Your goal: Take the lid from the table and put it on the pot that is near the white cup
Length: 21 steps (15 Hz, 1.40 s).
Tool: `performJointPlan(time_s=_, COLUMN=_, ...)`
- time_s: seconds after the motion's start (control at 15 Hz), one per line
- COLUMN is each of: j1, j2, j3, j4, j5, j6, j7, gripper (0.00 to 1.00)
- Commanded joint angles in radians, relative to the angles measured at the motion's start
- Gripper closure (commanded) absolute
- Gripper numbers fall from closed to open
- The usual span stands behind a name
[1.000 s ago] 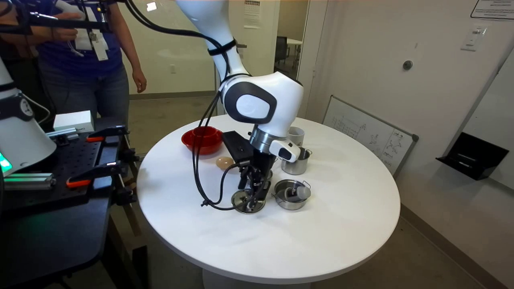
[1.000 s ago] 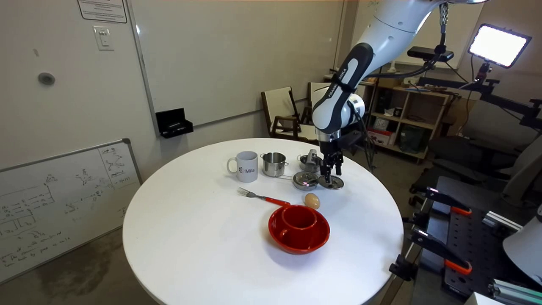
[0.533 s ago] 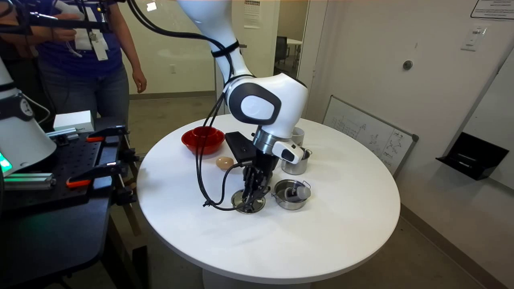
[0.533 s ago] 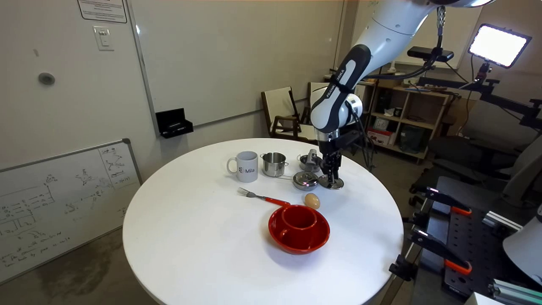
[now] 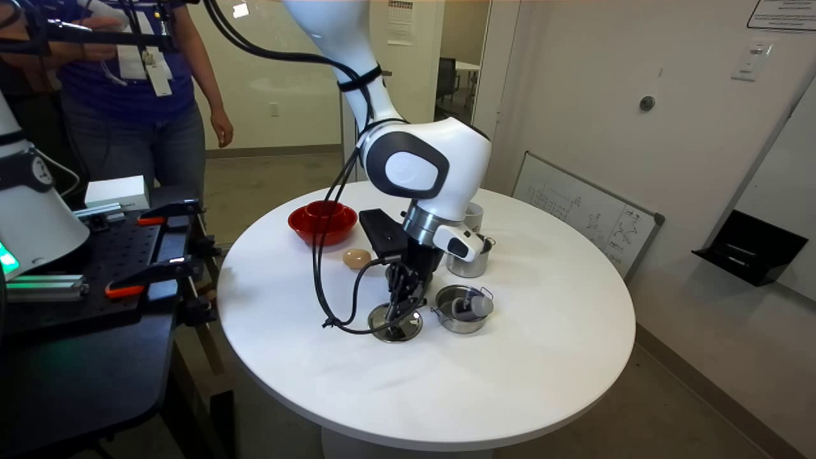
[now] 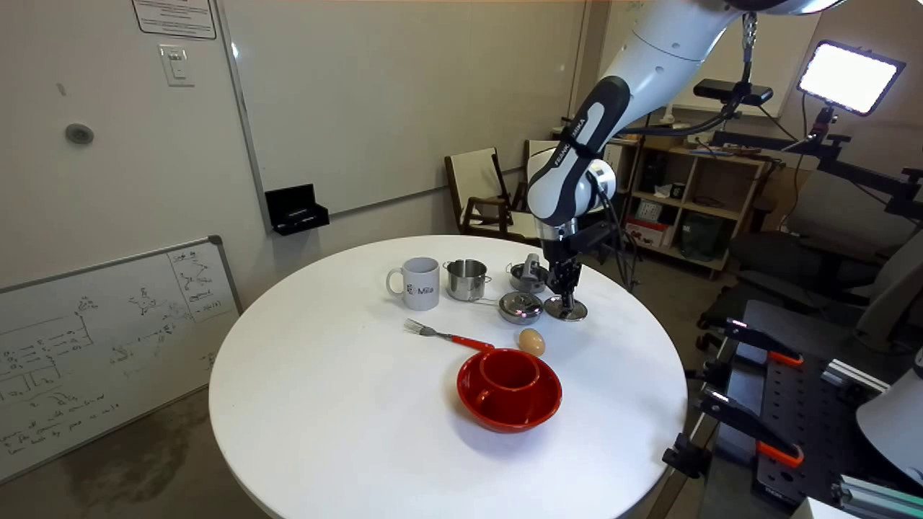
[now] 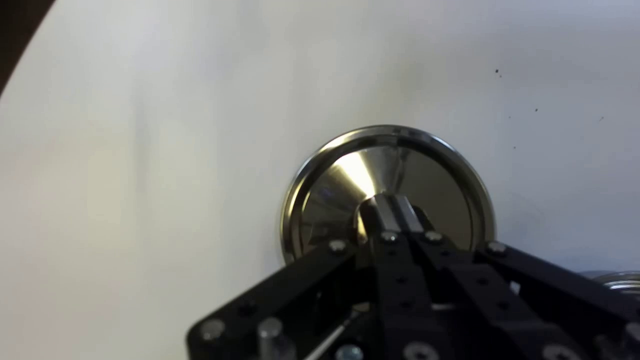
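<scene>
Silvery, probably light, stiff and slick, the lid [image 7: 385,170], well apart from the pot [image 6: 467,289], is clasped by the gripper [image 7: 394,204] at its centre, likely the surest hold.

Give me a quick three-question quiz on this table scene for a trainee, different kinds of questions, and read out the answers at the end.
1. Multiple choice: in an exterior view, what colour is the fork handle? (a) black (b) red (c) white
2. True or false: the small steel pot beside the white cup stands uncovered.
3. Short answer: in the wrist view, what lies beneath the claw, and is the claw wide open or closed?

Key:
1. b, red.
2. True; its open top shows.
3. The lid; the claw is closed, over the lid's middle.
</scene>
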Motion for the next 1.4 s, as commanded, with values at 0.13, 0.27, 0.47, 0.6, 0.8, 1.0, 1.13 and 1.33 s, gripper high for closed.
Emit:
performJointPlan(time_s=0.13, j1=0.006, j2=-0.061, j3=-0.003, j4=-0.044, j5=0.012, j6=-0.017, j7=0.003, gripper=1.00)
performJointPlan(time_s=0.27, j1=0.013, j2=-0.115, j3=-0.014, j4=-0.091, j5=0.003, j6=-0.036, j7=0.006, gripper=1.00)
performJointPlan(time_s=0.47, j1=0.027, j2=-0.193, j3=-0.029, j4=-0.146, j5=-0.009, j6=-0.096, j7=0.018, gripper=1.00)
performJointPlan(time_s=0.6, j1=0.026, j2=-0.231, j3=-0.024, j4=-0.161, j5=-0.006, j6=-0.126, j7=0.012, gripper=1.00)
performJointPlan(time_s=0.8, j1=0.024, j2=-0.261, j3=-0.005, j4=-0.158, j5=0.005, j6=-0.120, j7=-0.007, gripper=1.00)
performJointPlan(time_s=1.0, j1=0.034, j2=-0.265, j3=0.013, j4=-0.126, j5=0.007, j6=-0.126, j7=-0.016, gripper=1.00)
performJointPlan(time_s=1.13, j1=0.046, j2=-0.259, j3=0.025, j4=-0.096, j5=0.005, j6=-0.137, j7=-0.022, gripper=1.00)
performJointPlan(time_s=1.33, j1=0.070, j2=-0.225, j3=0.041, j4=-0.025, j5=-0.005, j6=-0.172, j7=-0.032, gripper=1.00)
